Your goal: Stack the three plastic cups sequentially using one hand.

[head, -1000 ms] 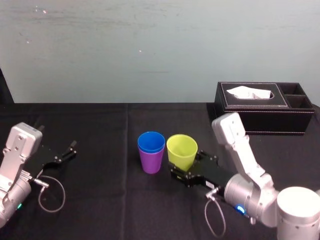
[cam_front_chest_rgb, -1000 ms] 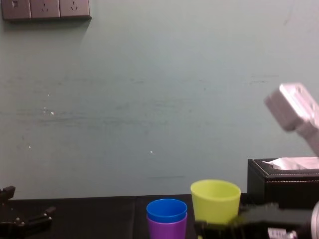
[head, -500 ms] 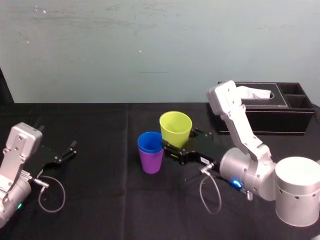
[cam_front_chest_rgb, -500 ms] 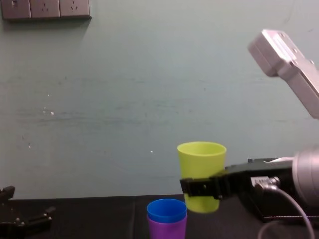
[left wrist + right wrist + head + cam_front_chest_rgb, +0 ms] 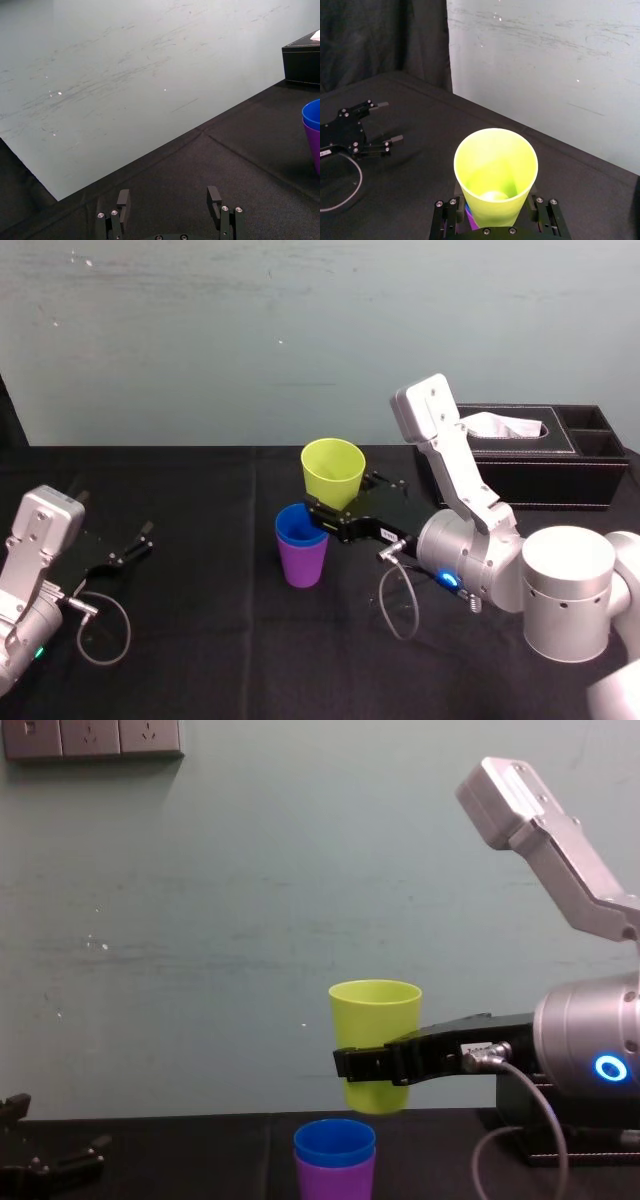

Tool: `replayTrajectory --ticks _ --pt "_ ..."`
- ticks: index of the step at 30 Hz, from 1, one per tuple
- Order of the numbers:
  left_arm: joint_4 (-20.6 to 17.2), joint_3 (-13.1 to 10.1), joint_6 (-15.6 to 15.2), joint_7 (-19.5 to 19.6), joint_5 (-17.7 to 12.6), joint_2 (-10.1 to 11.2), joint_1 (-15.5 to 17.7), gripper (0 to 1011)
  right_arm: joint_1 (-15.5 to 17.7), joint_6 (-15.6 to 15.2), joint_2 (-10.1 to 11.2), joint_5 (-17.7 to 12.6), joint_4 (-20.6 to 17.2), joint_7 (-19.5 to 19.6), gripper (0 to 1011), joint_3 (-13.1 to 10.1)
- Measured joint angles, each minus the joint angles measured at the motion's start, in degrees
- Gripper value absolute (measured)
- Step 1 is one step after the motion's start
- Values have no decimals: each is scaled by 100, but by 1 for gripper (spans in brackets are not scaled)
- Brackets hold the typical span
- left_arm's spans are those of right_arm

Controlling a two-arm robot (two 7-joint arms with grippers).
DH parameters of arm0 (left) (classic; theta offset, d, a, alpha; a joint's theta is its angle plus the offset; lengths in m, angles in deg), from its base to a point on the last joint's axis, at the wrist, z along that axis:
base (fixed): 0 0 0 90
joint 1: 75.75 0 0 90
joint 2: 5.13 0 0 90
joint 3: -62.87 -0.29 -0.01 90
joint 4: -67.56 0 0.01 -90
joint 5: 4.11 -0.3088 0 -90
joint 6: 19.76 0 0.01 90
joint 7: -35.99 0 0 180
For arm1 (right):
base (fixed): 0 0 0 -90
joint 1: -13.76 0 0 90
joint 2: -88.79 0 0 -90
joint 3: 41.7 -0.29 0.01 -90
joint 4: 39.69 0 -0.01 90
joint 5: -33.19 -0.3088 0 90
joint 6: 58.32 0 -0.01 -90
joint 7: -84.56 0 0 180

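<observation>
Risen and swung leftward, the yellow-green cup, clamped in the right tool, hangs above, slightly right of the blue cup nested in the purple cup; centre it before lowering.

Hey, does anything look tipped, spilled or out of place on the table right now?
Nothing stands out. The right end effector holds the yellow-green cup upright, above and slightly right of the blue cup, which sits nested upright in the purple cup. The left end effector rests open at the left.
</observation>
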Motion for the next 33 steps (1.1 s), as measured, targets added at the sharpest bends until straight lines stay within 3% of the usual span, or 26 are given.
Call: replayTrajectory --ticks 20,33 --pt "0 0 0 0 0 0 0 1000 -439 334 -282 -111 893 -97 697 196" --pt "0 0 0 0 0 0 0 1000 -539 525 -375 -26 1211 -57 697 321"
